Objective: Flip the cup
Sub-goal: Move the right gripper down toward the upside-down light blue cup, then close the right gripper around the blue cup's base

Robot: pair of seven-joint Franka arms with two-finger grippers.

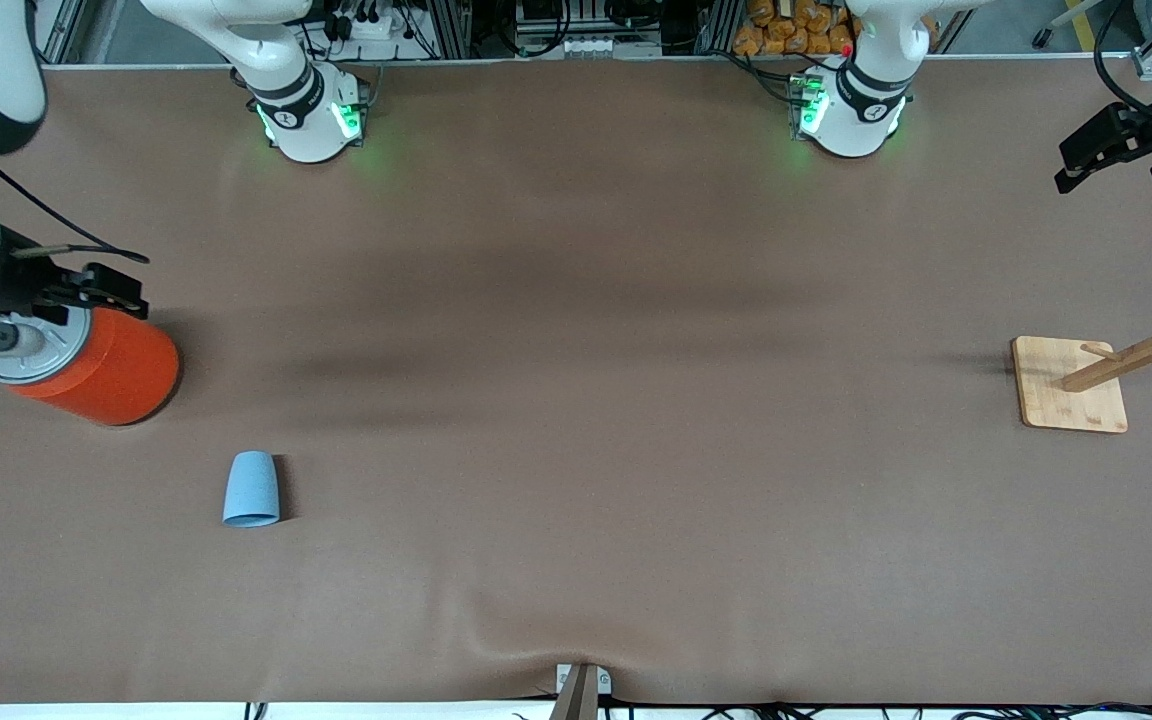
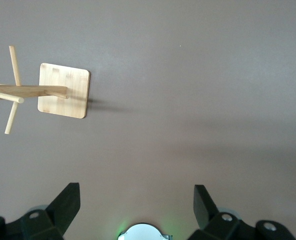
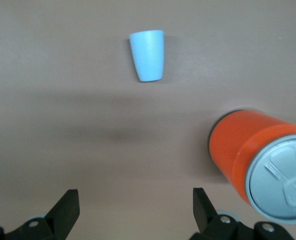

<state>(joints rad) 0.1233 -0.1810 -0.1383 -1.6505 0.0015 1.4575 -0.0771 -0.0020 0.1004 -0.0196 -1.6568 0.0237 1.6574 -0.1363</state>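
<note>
One small light blue tapered plastic cup (image 1: pixel 251 489) is seen on the brown table (image 1: pixel 576 400), lying on its side, toward the right arm's end and nearer to the front camera than the one large orange cylinder with a grey lid (image 1: pixel 86 362), from which it is set apart. One wooden peg stand on a square bamboo base (image 1: pixel 1071 384) is placed toward the left arm's end. Two grippers are counted: the right gripper (image 3: pixel 135 212) is held over the orange cylinder, fingers spread wide and empty; the left gripper (image 2: pixel 136 210) is held above the table near the stand, likewise spread and holding nothing.
</note>
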